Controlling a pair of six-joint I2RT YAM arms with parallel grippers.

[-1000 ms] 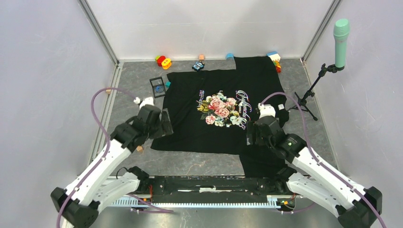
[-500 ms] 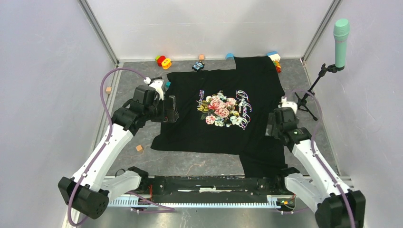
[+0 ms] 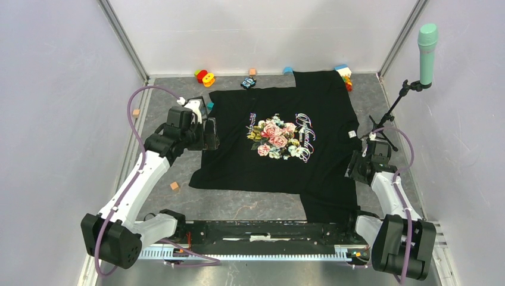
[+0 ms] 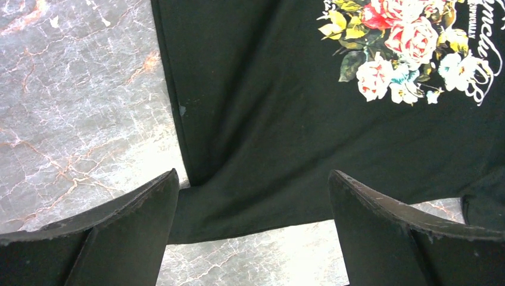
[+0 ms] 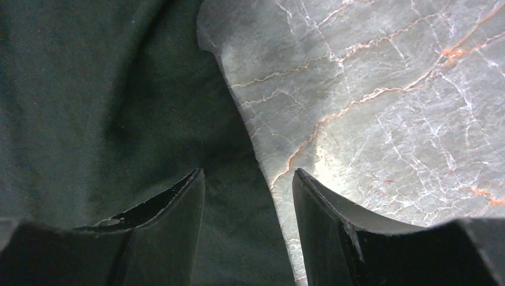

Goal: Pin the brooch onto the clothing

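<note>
Retreating from the print (image 3: 279,138), the right gripper (image 5: 247,173) has been brought to the shirt's (image 3: 238,161) right hem, fingers narrowed but apart. The left gripper (image 4: 253,176) is spread wide at the left hem. The brooch is not located; pinning not begun.

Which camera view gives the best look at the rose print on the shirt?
Top external: the whole rose print shows there, unobstructed. Left wrist shows it closer and sharper, but cut off at the frame's top edge. Right wrist shows only plain black T-shirt cloth and the table, no print.
</note>
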